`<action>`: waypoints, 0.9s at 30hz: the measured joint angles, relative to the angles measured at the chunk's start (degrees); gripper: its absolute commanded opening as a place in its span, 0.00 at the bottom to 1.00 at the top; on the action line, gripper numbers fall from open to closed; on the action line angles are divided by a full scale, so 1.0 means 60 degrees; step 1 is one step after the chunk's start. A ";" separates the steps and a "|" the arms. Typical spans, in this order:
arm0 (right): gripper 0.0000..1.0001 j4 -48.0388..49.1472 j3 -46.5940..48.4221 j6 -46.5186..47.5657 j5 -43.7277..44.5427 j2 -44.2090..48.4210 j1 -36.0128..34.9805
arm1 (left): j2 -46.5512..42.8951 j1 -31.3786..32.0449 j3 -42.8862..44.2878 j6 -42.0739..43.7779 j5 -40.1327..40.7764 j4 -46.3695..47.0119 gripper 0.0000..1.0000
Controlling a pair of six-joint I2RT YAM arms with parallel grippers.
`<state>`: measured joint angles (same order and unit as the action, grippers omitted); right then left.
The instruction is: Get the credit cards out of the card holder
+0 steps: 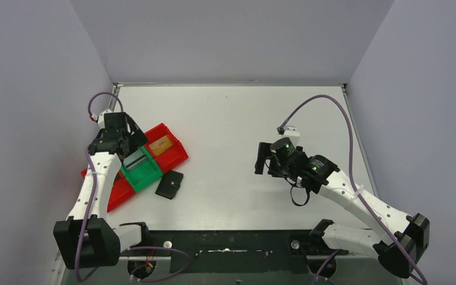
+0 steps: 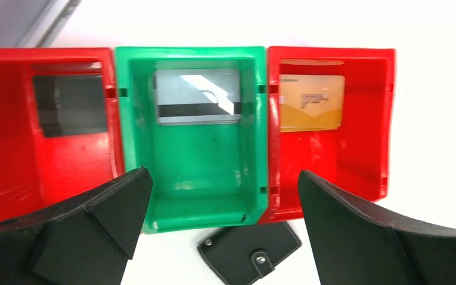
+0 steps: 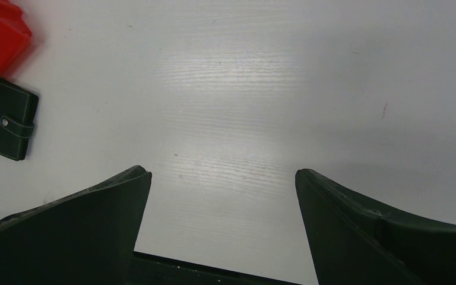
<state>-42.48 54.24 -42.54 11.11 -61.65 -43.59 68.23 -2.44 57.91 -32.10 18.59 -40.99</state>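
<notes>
Hovering left claw [image 2: 222,175], released, above the green bin [image 2: 197,169].
Shut card holder [image 2: 246,249] lies on the worktop [image 2: 439,119] just before that bin; silver-grey card [image 2: 197,95] inside it, black card [image 2: 70,105] and gold card [image 2: 312,102] in the flanking red bins [image 2: 71,169]; right claw [image 3: 222,172], released too, well apart.

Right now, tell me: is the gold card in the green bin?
No, the gold card lies in a red bin beside it; the green bin holds the silver card.

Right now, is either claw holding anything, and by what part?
Nothing is held: left gripper open above the green bin, right gripper open over the table.
</notes>
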 measured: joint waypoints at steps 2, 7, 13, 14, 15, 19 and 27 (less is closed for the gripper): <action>0.98 0.0000 -0.0120 -0.0055 0.0091 0.0197 0.0000 | 0.0029 -0.0120 0.0000 -0.0058 -0.0386 0.0222 0.97; 0.98 -0.0015 -0.0608 -0.0131 0.0153 0.0499 0.0007 | 0.0492 -0.0113 0.0000 -0.0095 -0.1169 0.0976 0.93; 0.98 -0.0018 -0.0641 -0.0142 0.0149 0.0379 0.0015 | 0.1603 -0.0113 0.0069 -0.0120 -0.1727 0.1483 0.93; 0.98 -0.0018 -0.0641 -0.0142 0.0149 0.0324 0.0018 | 0.1741 -0.0113 0.0073 -0.0120 -0.1756 0.1523 0.93; 0.98 -0.0018 -0.0641 -0.0138 0.0153 0.0255 0.0018 | 0.1920 -0.0113 0.0076 -0.0120 -0.1756 0.1574 0.93; 0.98 -0.0022 -0.0641 -0.0138 0.0149 0.0026 0.0022 | 0.2222 -0.0113 0.0076 -0.0117 -0.1756 0.1756 0.91; 0.98 -0.0047 -0.0641 -0.0138 0.0149 -0.0022 0.0025 | 0.2714 -0.0051 0.0076 0.0321 -0.2579 0.2441 0.86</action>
<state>-42.76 50.39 -43.38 12.01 -61.78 -43.44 84.51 -2.74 58.37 -30.17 3.11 -26.35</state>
